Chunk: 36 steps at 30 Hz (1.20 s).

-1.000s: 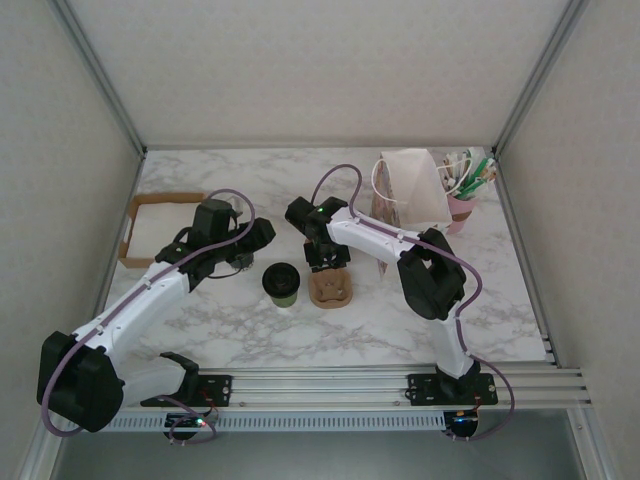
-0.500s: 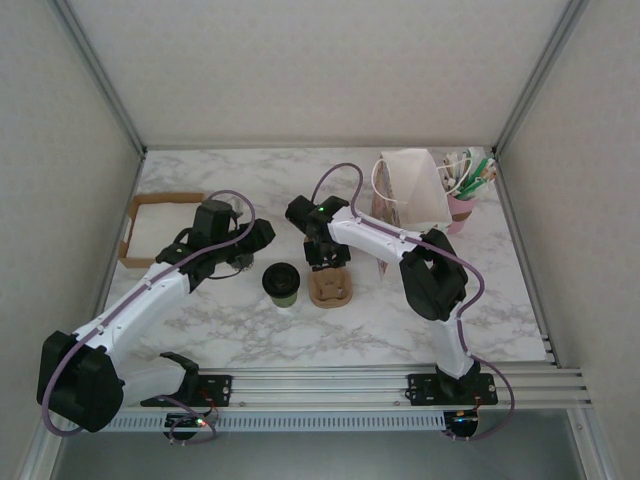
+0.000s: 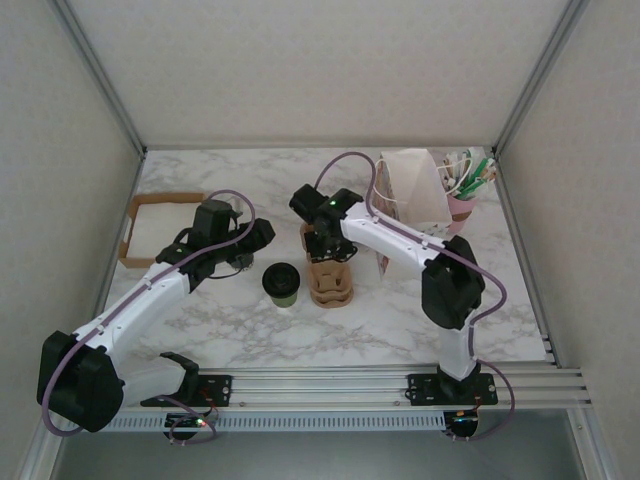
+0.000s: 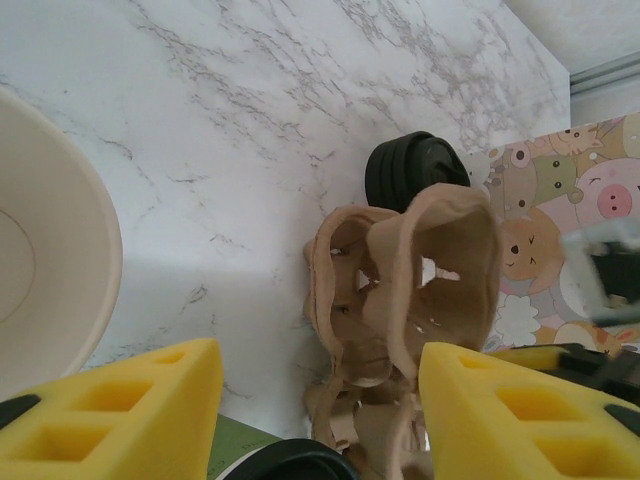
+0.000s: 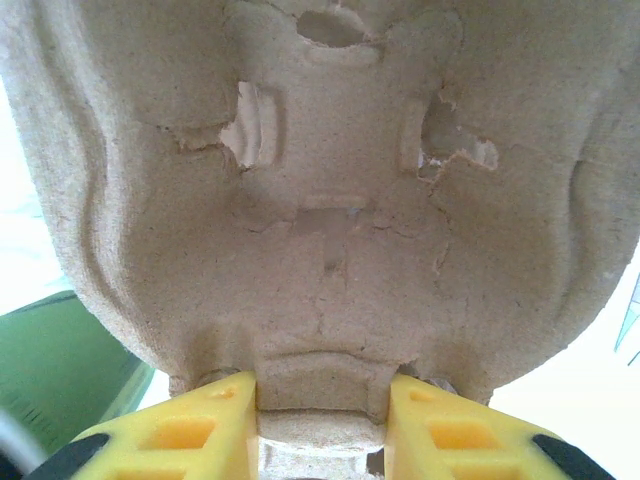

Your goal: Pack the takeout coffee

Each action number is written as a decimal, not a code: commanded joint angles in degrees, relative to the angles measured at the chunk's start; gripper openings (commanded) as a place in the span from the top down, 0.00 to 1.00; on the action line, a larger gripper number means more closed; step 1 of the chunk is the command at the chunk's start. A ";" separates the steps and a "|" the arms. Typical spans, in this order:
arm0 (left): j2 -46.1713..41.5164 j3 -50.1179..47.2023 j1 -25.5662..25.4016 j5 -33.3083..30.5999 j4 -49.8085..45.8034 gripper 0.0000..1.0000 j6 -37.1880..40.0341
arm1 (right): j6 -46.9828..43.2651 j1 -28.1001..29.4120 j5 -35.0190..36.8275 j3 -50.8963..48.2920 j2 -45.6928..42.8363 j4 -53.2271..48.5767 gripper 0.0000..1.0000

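Note:
The takeout coffee (image 3: 281, 283), a dark green cup with a black lid, stands on the marble table just left of the brown cardboard carrier (image 3: 331, 277). My right gripper (image 3: 325, 243) is shut on the carrier's middle tab (image 5: 322, 395), and the carrier hangs above a second one on the table. In the right wrist view the carrier's hollow upper side faces me and the green cup (image 5: 60, 370) shows at lower left. My left gripper (image 3: 256, 240) stands open behind and left of the cup. Its yellow fingers (image 4: 110, 410) flank the cup's lid (image 4: 290, 462) and the carrier (image 4: 400, 290).
A paper bag (image 3: 410, 188) printed with cartoon animals (image 4: 560, 200) stands at the back right, beside a pink holder of utensils (image 3: 462, 200). A brown tray with white napkins (image 3: 160, 225) lies at the left. A cream round rim (image 4: 50, 290) and a black round thing (image 4: 415, 170) show near the carrier.
My right gripper has risen and drawn back slightly, lifting the upper carrier off a second one that stays on the table. The left arm and the cup have stayed put.

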 commanded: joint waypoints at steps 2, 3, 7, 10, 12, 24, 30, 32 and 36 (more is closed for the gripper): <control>-2.56 0.46 0.48 -0.31 1.59 0.45 -0.14 | -2.83 -0.16 -3.06 2.80 -6.98 -0.45 0.67; -3.19 0.78 0.45 -0.71 1.64 0.45 -0.07 | -3.37 -0.10 -3.92 3.03 -8.45 -0.04 0.67; -5.39 2.08 0.49 -1.98 1.83 0.45 0.35 | -5.59 -0.10 -7.26 5.83 -12.42 -0.45 0.67; -6.98 3.22 0.46 -2.82 2.11 0.45 0.61 | -7.10 -0.12 -9.82 8.63 -14.69 -1.14 0.67; -7.73 3.88 0.45 -2.97 2.57 0.45 0.65 | -8.03 -0.06 -11.66 10.39 -16.14 -1.20 0.67; -6.33 10.01 -1.15 -1.83 7.34 0.44 0.26 | -10.45 -4.35 -12.49 20.34 -22.83 -6.37 0.67; -1.06 17.24 -5.80 -1.57 9.29 0.44 0.98 | -12.07 -9.98 -10.52 23.99 -25.55 -8.76 0.67; 1.03 20.20 -7.77 -1.56 9.73 0.44 1.59 | -12.88 -11.76 -9.33 25.31 -26.26 -9.94 0.67; 5.91 26.40 -11.62 0.21 10.76 0.38 2.56 | -14.49 -16.53 -7.83 26.95 -27.61 -11.48 0.67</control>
